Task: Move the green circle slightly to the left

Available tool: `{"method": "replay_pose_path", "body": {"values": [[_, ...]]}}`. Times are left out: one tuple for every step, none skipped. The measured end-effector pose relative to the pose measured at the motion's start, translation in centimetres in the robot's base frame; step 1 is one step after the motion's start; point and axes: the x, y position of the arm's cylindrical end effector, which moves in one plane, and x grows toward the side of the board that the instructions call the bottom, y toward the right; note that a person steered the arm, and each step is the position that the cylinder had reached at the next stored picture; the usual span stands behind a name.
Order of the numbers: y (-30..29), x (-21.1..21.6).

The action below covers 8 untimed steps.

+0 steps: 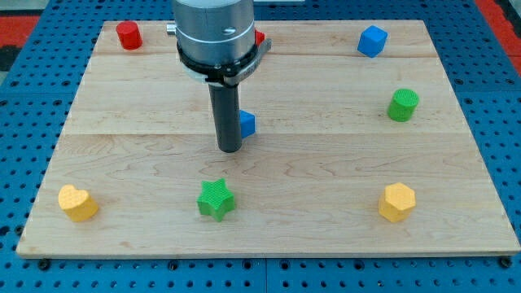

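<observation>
Green circle (403, 105): upright near board's right edge in your view, round top up, no clear long axis. My tip (229, 150) bare rod, clamps nothing, well left of it, hiding most of blue block (247, 124); shape unclear.

My arm enters from the view's top, left of centre, and hangs straight down over the counter (326, 163). Its lowest visible section is a broad grey metal cylinder, cut off by the top edge, with a dark ring clamped round its base. A straight dark rod drops from that ring, upright, no tilt that I can see. My tip (229, 150) sits at counter level, near the middle of the counter, a little toward the view's left and bottom of its centre. The rod's shaft is fully in view from collar to tip. Upper links and joints lie outside the picture.
</observation>
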Motion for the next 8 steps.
{"method": "replay_pose_path", "body": {"values": [[0.3,-1.0],[9.3,-0.6],[20.4,-2.0],[29.3,-4.0],[28.0,-5.3],[23.2,-5.3],[22.0,-5.8],[24.4,-8.4]]}}
